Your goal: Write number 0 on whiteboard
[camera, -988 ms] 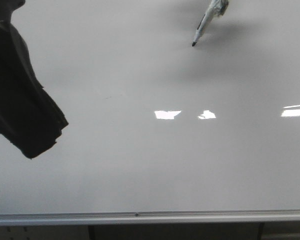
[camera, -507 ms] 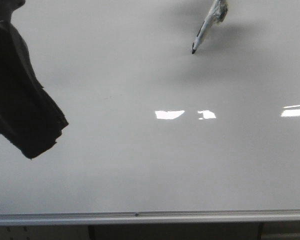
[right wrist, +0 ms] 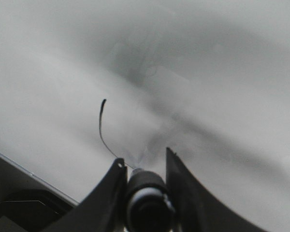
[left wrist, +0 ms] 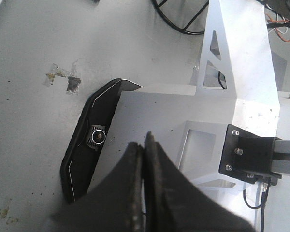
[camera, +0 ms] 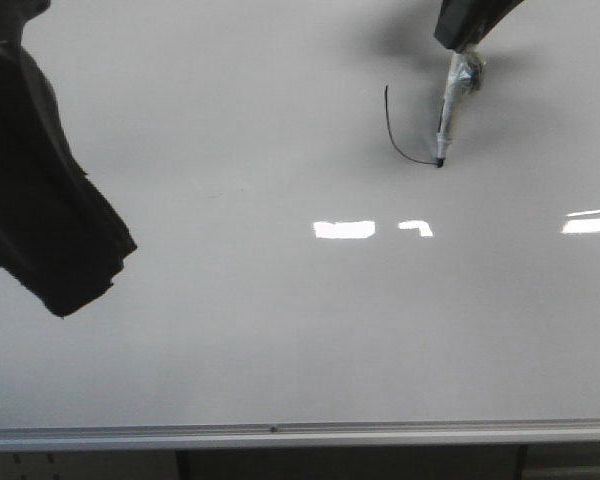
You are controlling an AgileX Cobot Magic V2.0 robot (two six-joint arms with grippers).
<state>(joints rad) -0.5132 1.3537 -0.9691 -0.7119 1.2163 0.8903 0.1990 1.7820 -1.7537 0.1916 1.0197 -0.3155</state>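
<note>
Your front view looks forward and down over the whiteboard (camera: 280, 330), its rail (camera: 280, 434) nearest the lens. Your right wrist view sits close above the same board (right wrist: 222, 72), looking along the marker (right wrist: 146, 200) — both share the drawn black stroke (camera: 398, 135). Your left wrist view faces the floor (left wrist: 34, 121) and robot frame (left wrist: 237, 72) — no overlap.

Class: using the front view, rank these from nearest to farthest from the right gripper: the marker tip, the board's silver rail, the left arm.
1. marker tip, just below the right gripper.
2. left arm, far left.
3. silver rail, bottom edge.
</note>
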